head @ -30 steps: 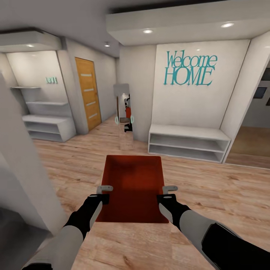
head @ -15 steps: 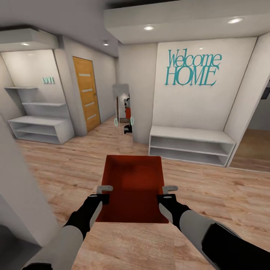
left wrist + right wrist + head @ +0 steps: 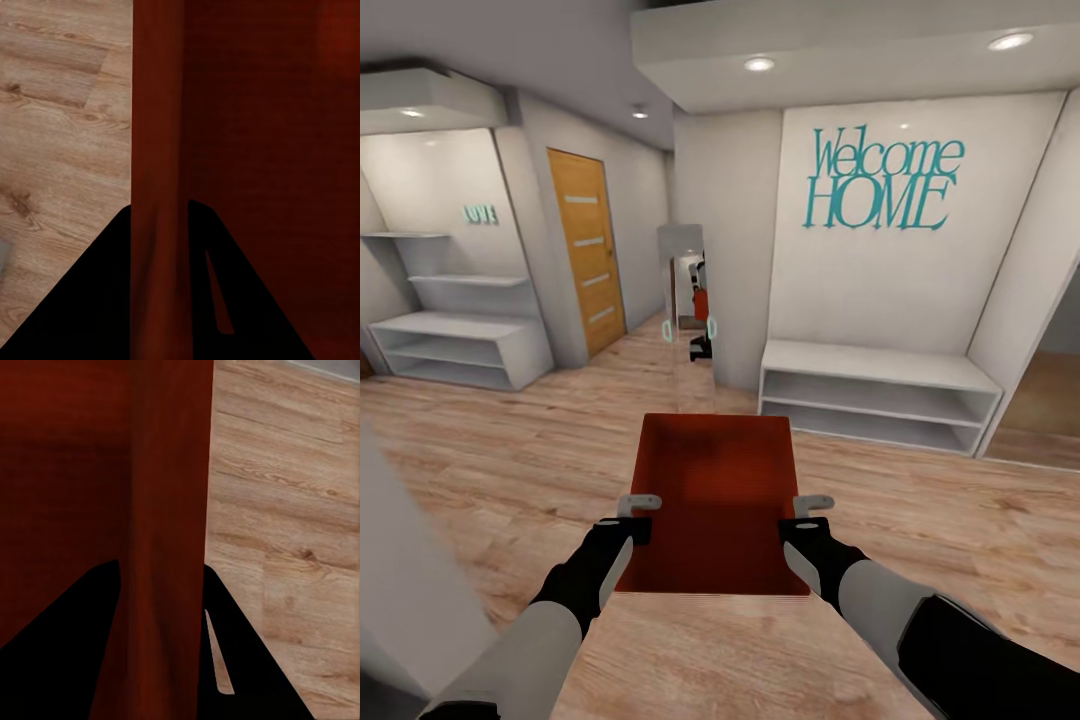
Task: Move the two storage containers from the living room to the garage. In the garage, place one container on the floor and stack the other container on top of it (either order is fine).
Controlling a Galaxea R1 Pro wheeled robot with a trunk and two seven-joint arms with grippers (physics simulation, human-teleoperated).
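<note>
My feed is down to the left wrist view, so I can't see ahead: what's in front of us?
Observer: A white wall lettered "Welcome HOME", a low white shelf under it.
Operator: Any way out?
Observer: A wooden door stands ahead to the left.
Operator: Is the right hand gripping too?
Observer: Yes, the right hand pinches the bin wall opposite the left hand.

Ahead of us the wood plank floor (image 3: 530,470) lies open on both sides of the storage container (image 3: 712,500) we carry. The low white shelf unit (image 3: 875,395) under the "Welcome HOME" wall (image 3: 880,240) blocks the right; another white shelf unit (image 3: 460,345) blocks the far left. Between them 1 passage runs past the wooden door (image 3: 588,250), partly narrowed by a standing mirror (image 3: 690,300).
</note>
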